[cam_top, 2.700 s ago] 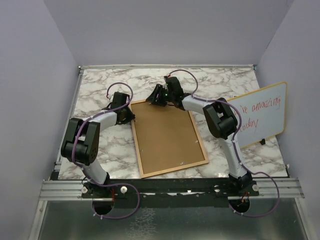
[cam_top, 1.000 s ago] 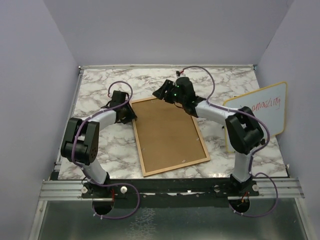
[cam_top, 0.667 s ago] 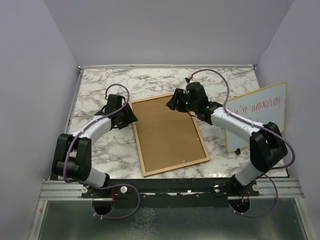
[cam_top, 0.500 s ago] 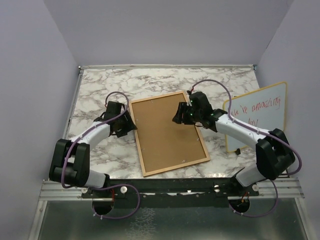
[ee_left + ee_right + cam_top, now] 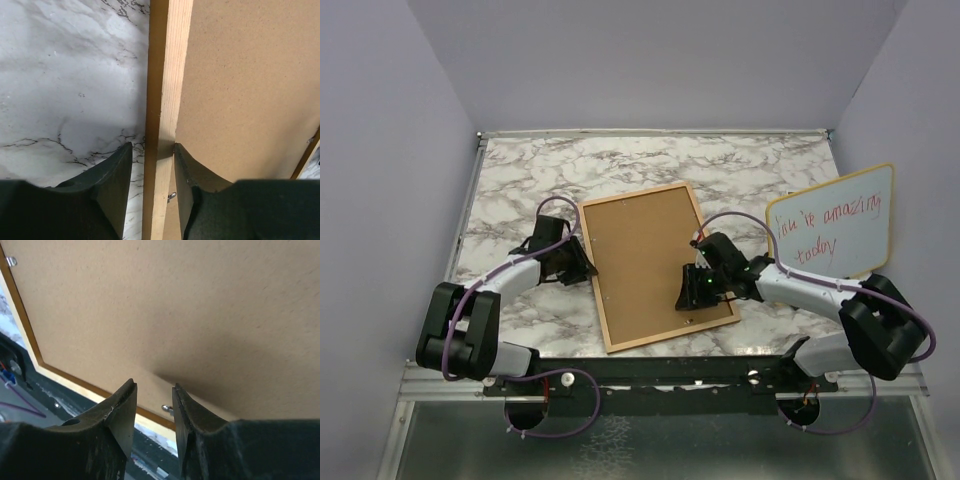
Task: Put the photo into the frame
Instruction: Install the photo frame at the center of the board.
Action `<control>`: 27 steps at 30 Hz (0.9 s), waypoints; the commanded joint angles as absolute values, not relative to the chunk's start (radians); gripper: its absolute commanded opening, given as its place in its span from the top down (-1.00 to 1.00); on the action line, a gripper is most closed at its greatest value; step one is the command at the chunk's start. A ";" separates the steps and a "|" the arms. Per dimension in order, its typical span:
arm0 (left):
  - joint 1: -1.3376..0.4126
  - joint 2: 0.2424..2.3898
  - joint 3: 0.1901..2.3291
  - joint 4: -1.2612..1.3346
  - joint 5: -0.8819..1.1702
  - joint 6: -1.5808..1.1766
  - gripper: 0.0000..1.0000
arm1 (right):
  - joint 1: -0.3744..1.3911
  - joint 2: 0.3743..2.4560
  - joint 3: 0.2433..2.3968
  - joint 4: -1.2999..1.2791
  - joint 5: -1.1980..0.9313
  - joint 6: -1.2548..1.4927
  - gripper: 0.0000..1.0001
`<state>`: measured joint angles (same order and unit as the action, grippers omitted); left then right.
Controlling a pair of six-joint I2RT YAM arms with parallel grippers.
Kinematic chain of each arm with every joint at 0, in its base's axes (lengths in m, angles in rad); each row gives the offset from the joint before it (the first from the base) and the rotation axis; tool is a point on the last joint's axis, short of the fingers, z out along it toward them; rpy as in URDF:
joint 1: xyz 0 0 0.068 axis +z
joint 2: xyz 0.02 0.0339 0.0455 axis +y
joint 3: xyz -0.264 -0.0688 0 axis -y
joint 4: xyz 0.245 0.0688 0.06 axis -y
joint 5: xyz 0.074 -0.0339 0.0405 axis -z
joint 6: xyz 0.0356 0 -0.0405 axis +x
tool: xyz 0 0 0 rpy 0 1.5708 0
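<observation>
The frame (image 5: 650,250) lies back-up on the marble table, its brown board facing me inside a thin wooden rim. My left gripper (image 5: 582,268) is at the frame's left edge. In the left wrist view it (image 5: 151,150) is open, its jaws straddling the rim (image 5: 165,90), with a gap on the marble side. My right gripper (image 5: 692,298) hovers over the board's near right part. In the right wrist view it (image 5: 154,387) is open above the board (image 5: 175,305), with a small metal tab (image 5: 167,410) between the fingertips. The photo is not in view.
A yellow-rimmed whiteboard (image 5: 835,228) with red handwriting leans against the right wall. The table's metal front rail (image 5: 660,375) lies just beyond the frame's near edge. A small metal tab (image 5: 171,195) sits on the frame by the left gripper.
My right gripper moved from the frame's far edge over the board to its near right part. My left gripper slid nearer along the left rim. The frame turned slightly.
</observation>
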<state>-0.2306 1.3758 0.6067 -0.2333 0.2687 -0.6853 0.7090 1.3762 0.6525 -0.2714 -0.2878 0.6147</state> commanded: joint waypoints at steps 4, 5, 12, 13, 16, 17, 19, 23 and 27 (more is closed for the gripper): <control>-0.235 1.376 0.565 -0.223 0.249 -0.696 0.29 | 0.736 1.396 0.624 -0.265 -0.336 0.664 0.25; -0.235 1.371 0.564 -0.223 0.247 -0.696 0.29 | 0.738 1.398 0.618 -0.271 -0.337 0.663 0.25; -0.235 1.358 0.562 -0.229 0.235 -0.690 0.30 | 0.741 1.409 0.597 -0.350 -0.333 0.628 0.27; -0.235 1.358 0.564 -0.229 0.232 -0.690 0.30 | 0.741 1.405 0.595 -0.353 -0.333 0.623 0.27; -0.235 1.361 0.563 -0.230 0.219 -0.692 0.30 | 0.741 1.407 0.595 -0.357 -0.348 0.606 0.27; -0.235 1.363 0.563 -0.229 0.214 -0.693 0.31 | 0.743 1.412 0.598 -0.361 -0.351 0.601 0.27; -0.235 1.365 0.559 -0.228 0.207 -0.696 0.34 | 0.743 1.423 0.608 -0.376 -0.354 0.591 0.27; -0.235 1.359 0.532 -0.202 0.175 -0.716 0.48 | 0.743 1.424 0.615 -0.423 -0.356 0.573 0.27; -0.235 1.346 0.499 -0.159 0.154 -0.741 0.55 | 0.742 1.418 0.625 -0.481 -0.365 0.552 0.27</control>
